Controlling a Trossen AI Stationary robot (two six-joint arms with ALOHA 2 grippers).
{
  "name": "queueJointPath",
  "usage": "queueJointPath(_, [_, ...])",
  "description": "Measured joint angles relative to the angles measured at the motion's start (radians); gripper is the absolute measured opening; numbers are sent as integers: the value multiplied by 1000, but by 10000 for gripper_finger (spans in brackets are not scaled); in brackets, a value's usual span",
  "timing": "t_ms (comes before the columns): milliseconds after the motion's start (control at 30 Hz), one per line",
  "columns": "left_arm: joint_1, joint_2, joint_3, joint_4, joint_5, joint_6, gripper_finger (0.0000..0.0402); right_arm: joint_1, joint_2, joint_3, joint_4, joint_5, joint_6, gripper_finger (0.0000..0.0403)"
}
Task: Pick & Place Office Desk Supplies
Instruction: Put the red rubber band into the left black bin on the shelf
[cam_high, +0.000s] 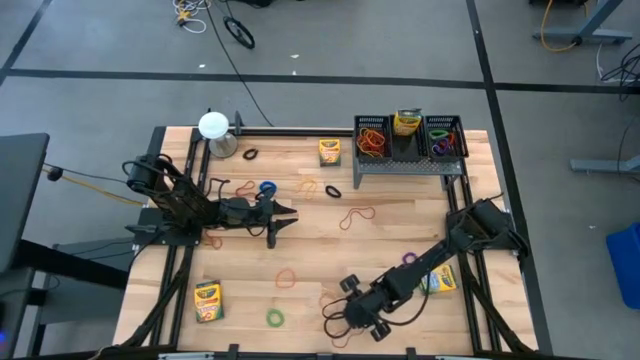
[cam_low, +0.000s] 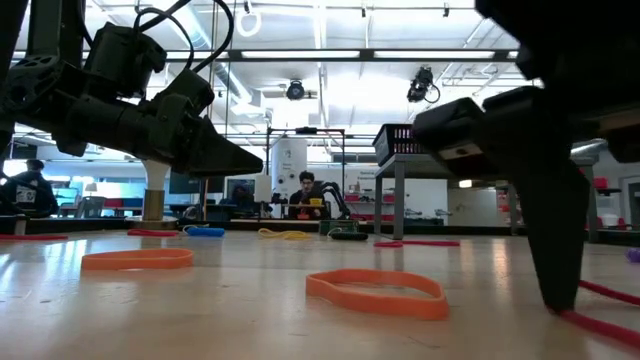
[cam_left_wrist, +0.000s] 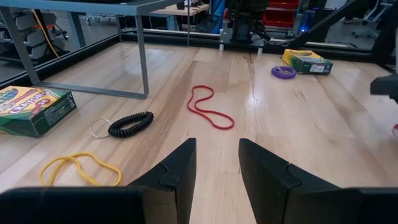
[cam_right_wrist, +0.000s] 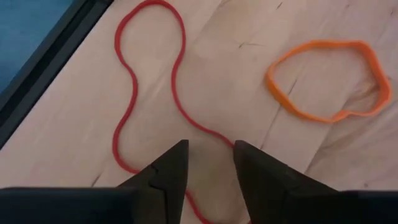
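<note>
A long red rubber band (cam_right_wrist: 134, 87) is lain flat on the wood at the table's near edge, well away from the black wire-mesh rack (cam_high: 405, 150) at the far side. It is judged light, limp and slightly grippy. Because it hugs the surface, one strand is best pinched where the loop narrows, with the fingertips pressed down to the wood.

The right gripper (cam_right_wrist: 210, 165) is lowered over that band. Its jaws are seen partly open with wood and a red strand between them, another strand runs just past one fingertip, and nothing is held. The left gripper (cam_left_wrist: 216, 163) is held above the table's middle, nearer the rack. Its jaws are also parted by a narrow gap and are empty.

The red band's pinched, figure-eight outline is shown clearly only in the right wrist view, the orange band just beside it in the low view too. From above both are mostly lost under the arm. A black coiled band (cam_left_wrist: 130, 123), a yellow band (cam_left_wrist: 78, 168) and a crayon box (cam_left_wrist: 31, 109) are given by the left wrist view. How close to the wood the right fingers reach is shown only in the low view.
</note>
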Motion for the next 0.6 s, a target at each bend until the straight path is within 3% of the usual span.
queueJointPath(333, [0,0,0,2,0,0,130,-39,-1,0,2,-22,-73,76])
queueJointPath(600, [0,0,0,2,0,0,130,-33,-28,-3,-21,29,-102,119])
